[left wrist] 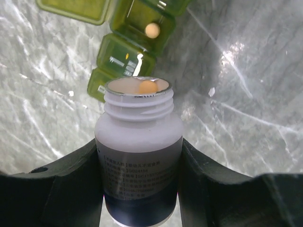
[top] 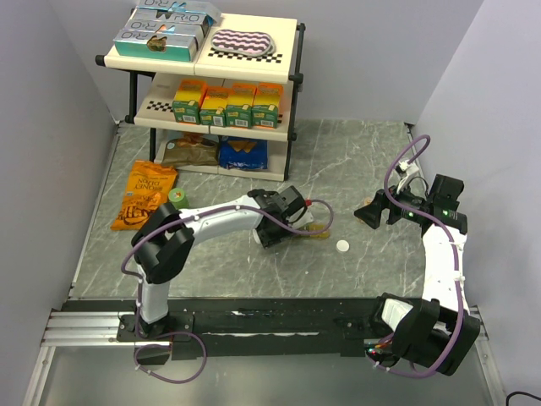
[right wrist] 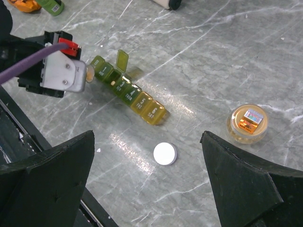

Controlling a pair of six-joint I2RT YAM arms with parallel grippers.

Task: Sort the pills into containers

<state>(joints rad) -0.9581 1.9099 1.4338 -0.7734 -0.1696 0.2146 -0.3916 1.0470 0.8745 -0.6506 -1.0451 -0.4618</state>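
The left gripper (left wrist: 139,147) is clamped on a white pill bottle (left wrist: 138,118), one dark finger pressed to each side of its labelled body. The bottle's threaded mouth is uncapped and points at the containers (left wrist: 127,53), a strip of small green-to-yellow compartments lying on the marble table (left wrist: 246,94) just beyond the bottle's rim. An orange pill (left wrist: 147,87) sits right at the lip of the bottle. A second pill (left wrist: 152,30) lies in an open compartment further up the strip, its lid (right wrist: 122,60) raised.

From the right wrist the strip (right wrist: 128,91) runs diagonally across the table, its green end close to the left arm and its yellow end nearer a white cap (right wrist: 165,153) – apart from it, not touching. A small round amber jar (right wrist: 247,123) stands well off to the side.

The right gripper (right wrist: 147,139) hangs above the table with its fingers (right wrist: 52,179) spread wide, holding nothing – the strip lies ahead of them, clear of both tips
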